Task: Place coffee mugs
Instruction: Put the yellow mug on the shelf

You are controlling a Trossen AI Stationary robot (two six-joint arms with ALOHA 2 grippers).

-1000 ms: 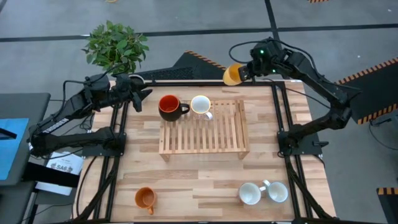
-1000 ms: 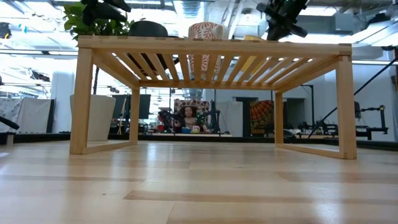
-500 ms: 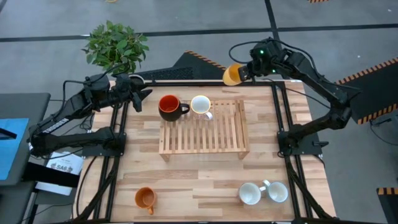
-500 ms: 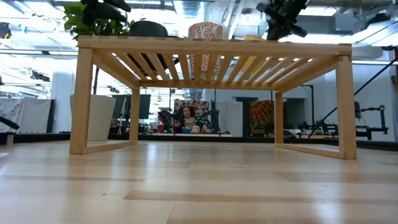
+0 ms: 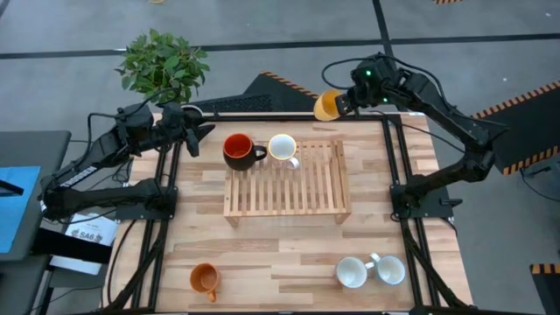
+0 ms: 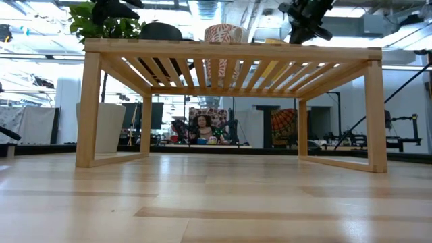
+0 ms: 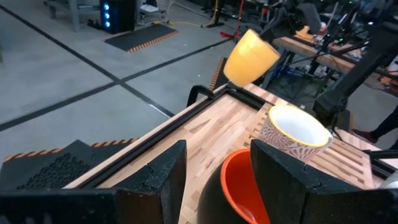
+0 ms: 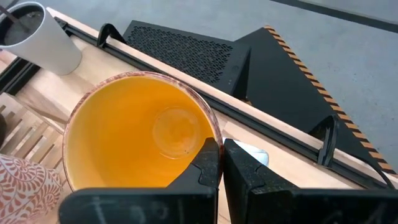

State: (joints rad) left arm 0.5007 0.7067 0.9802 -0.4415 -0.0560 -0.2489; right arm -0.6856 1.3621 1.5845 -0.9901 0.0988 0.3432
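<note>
A: At the near edge of the table (image 5: pixel 289 241) sat the darker orange mug (image 5: pixel 204 279) on the left, and two white mugs (image 5: pixel 352 272) touching each other on the right. None of them was on the rack.

B: Mid-table stood the slatted wooden rack (image 5: pixel 287 179). On its far edge were the red mug (image 5: pixel 238 150), black handle pointing right, and just beside it a pale patterned mug (image 5: pixel 282 147). The low view had that patterned mug (image 6: pixel 223 33) upright on top of the rack (image 6: pixel 229 48).

A: And the arms?

B: The left end effector (image 5: pixel 199 138) hovered just left of the red mug, off the rack's far-left corner. Its fingers (image 7: pixel 160 171) were spread apart and gripped nothing; the red mug (image 7: pixel 239 186) showed in the gap beyond them.

A: The right end effector (image 5: pixel 344 101) was out past the table's far edge, clamped on the yellow-orange mug (image 5: pixel 327 104). Its wrist camera showed the fingers (image 8: pixel 208 163) pinching the rim, one inside and one outside, the mug (image 8: pixel 140 134) tipped with its mouth facing the lens.

B: The left wrist view had that mug (image 7: pixel 250 58) in the air, tilted, beyond the patterned mug (image 7: pixel 292 132).

A: Farthest back, a potted plant (image 5: pixel 163 65) stood off the far-left corner.
</note>
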